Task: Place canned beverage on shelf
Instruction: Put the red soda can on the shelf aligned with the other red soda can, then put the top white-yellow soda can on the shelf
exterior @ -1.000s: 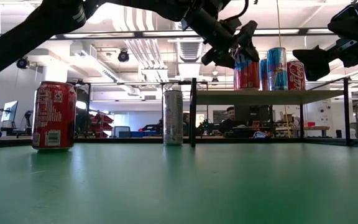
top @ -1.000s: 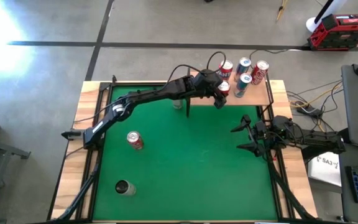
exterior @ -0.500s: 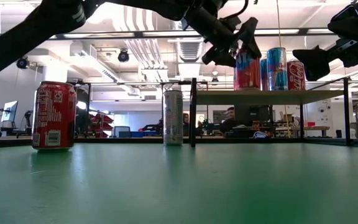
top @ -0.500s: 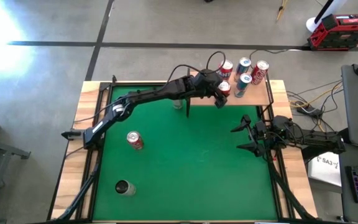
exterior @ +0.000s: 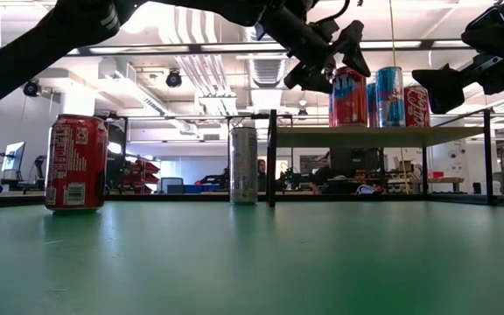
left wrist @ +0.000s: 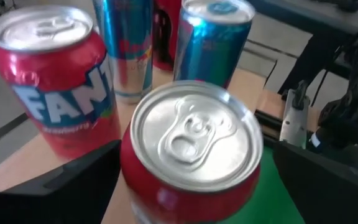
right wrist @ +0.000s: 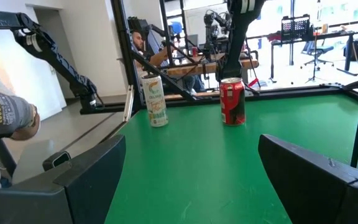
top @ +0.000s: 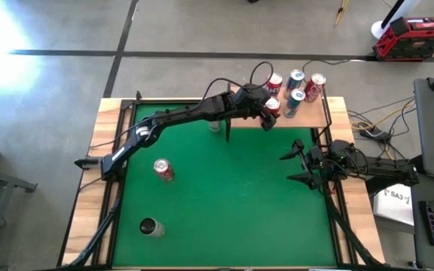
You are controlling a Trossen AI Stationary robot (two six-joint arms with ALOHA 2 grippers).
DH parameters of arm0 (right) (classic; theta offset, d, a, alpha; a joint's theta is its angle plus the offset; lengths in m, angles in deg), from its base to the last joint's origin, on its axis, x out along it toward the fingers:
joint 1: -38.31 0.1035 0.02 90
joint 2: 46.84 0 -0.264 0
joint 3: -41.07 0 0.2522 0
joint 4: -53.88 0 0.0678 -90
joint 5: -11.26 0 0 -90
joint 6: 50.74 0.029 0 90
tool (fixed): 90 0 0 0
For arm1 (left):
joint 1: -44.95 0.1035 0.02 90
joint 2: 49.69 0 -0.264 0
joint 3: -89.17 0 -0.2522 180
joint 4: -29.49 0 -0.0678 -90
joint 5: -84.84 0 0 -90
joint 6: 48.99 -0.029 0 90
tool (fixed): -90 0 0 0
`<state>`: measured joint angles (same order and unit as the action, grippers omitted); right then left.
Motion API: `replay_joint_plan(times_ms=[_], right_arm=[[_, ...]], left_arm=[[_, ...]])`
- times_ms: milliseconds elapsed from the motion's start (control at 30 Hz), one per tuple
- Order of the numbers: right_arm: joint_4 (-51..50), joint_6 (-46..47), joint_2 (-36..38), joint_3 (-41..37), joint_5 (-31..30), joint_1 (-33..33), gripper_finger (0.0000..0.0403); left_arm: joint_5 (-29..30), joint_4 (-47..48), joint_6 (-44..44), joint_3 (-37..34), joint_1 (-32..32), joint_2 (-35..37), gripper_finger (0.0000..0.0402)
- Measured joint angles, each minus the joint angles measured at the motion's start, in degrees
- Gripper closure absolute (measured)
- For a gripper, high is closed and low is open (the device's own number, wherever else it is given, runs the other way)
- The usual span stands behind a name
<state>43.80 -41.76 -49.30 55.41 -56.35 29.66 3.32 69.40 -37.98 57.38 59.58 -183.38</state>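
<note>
White letters "FAN" show on a red can (left wrist: 51,93) standing on the shelf (left wrist: 42,155). "LOGGER" is printed on a person's grey sleeve (right wrist: 5,112).

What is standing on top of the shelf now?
Five cans stand on the shelf: the red can between the open left gripper's fingers, two blue cans, two more red. Its board beneath them is bare.

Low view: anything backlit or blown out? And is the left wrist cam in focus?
Low view: ceiling lights glare white behind the arms, so both read as dark silhouettes; the red can on the mat is well lit. Left wrist view: the near can's lid is fairly sharp, while the Fanta can and blue cans behind look softer.
</note>
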Motion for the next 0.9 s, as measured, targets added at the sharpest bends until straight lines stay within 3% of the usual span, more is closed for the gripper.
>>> replay_joint_plan(times_ms=[167,567,767,900], right_arm=[[0.0,0.0,0.0,0.0,0.0,0.0,0.0044],[0.0,0.0,0.0,0.0,0.0,0.0,0.0044],[0.0,0.0,0.0,0.0,0.0,0.0,0.0044],[0.0,0.0,0.0,0.0,0.0,0.0,0.0044]], left_arm=[[1.7,3.0,2.1,0.0,0.7,0.0,0.0003],[-0.7,15.7,3.3,-0.1,3.5,5.0,0.0002],[-7.9,21.9,2.8,-0.1,3.9,7.0,0.001],[-9.5,27.1,5.7,-0.1,3.9,8.2,0.0019]])
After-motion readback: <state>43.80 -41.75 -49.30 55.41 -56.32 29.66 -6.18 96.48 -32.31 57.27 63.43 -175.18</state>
